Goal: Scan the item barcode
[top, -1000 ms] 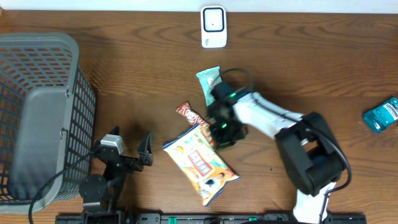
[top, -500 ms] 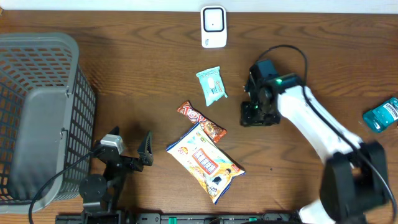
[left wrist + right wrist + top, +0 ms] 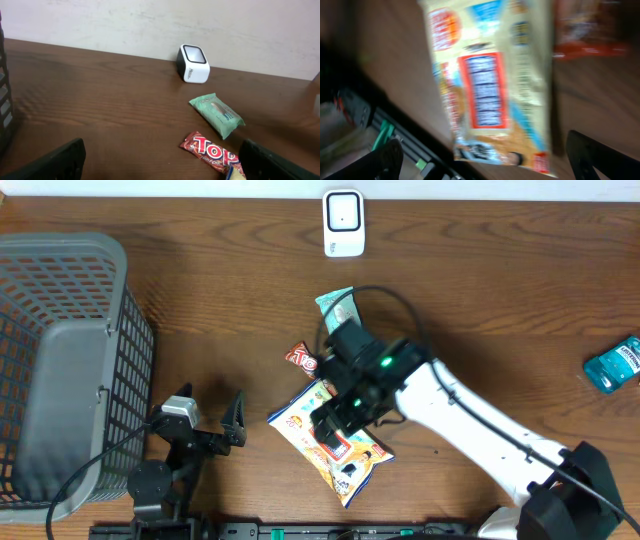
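Yellow bag (image 3: 352,472), now seemingly beneath jaws

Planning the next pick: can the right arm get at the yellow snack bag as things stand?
Probably yes: the right gripper hangs open directly over the yellow snack bag, which lies flat with nothing on top.

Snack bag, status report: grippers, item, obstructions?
Left gripper open, empty. Right gripper open over snack bag, bag unheld. Candy bar, green packet lie toward scanner.
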